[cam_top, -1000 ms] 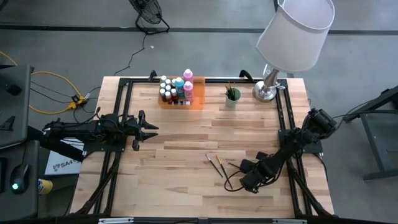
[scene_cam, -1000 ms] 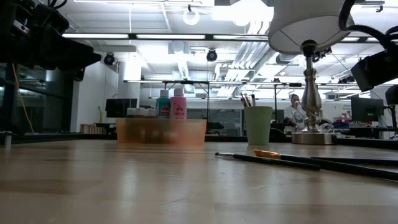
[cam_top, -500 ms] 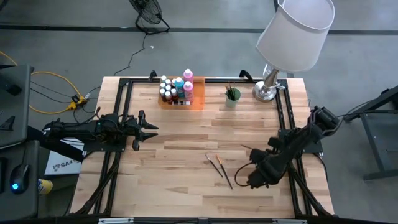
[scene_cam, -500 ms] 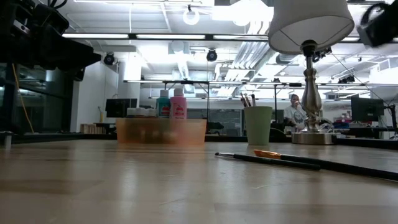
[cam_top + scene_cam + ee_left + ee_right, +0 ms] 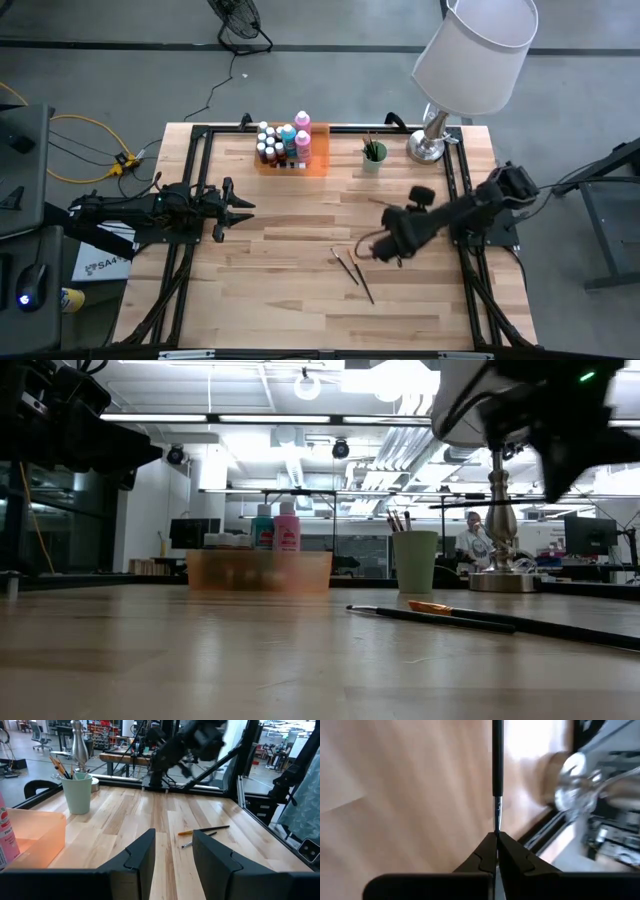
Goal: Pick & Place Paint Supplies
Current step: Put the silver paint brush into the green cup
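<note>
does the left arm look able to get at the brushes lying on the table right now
Probably yes. The left gripper sits open at the table's left side, and only bare wood lies between it and the loose paintbrushes. The right gripper, shut on another paintbrush, hangs above them, so the arms might crowd.

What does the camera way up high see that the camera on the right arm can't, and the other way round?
Only the high view shows the whole table, the waiting left gripper at its left side, the orange tray of paint bottles, the green cup, the lampshade and two paintbrushes lying on the wood.

Only the right wrist view shows the right gripper up close, its fingers shut on the end of a thin dark paintbrush.

Both show the wooden tabletop and the silver lamp base.
</note>
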Robot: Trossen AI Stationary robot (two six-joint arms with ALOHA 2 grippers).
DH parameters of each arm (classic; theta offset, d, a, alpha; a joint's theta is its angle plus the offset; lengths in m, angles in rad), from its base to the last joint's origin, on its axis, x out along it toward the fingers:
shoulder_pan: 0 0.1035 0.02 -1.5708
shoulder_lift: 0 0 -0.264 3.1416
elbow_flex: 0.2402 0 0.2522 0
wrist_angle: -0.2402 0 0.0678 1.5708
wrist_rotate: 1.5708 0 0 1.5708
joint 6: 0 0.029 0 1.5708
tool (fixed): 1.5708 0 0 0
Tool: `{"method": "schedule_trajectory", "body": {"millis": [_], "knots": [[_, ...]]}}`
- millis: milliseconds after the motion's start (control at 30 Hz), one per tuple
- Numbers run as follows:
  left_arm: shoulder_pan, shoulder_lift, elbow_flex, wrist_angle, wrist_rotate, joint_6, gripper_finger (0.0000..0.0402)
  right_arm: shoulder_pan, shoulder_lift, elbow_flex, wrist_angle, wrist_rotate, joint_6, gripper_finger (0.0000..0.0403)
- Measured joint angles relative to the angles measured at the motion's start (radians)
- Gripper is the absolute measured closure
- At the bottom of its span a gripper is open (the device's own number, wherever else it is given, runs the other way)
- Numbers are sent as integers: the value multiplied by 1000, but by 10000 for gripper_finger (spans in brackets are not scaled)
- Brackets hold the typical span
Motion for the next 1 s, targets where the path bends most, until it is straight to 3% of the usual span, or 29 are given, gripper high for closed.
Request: {"method": "schedule_trajectory", "body": {"millis": [467, 1000], "knots": [[0, 0, 0, 0, 0, 0, 275, -341, 0, 0, -16, 349, -455, 399], [0, 0, 0, 0, 0, 0, 275, -543, -3, 1, -16, 716, -954, 399]]}}
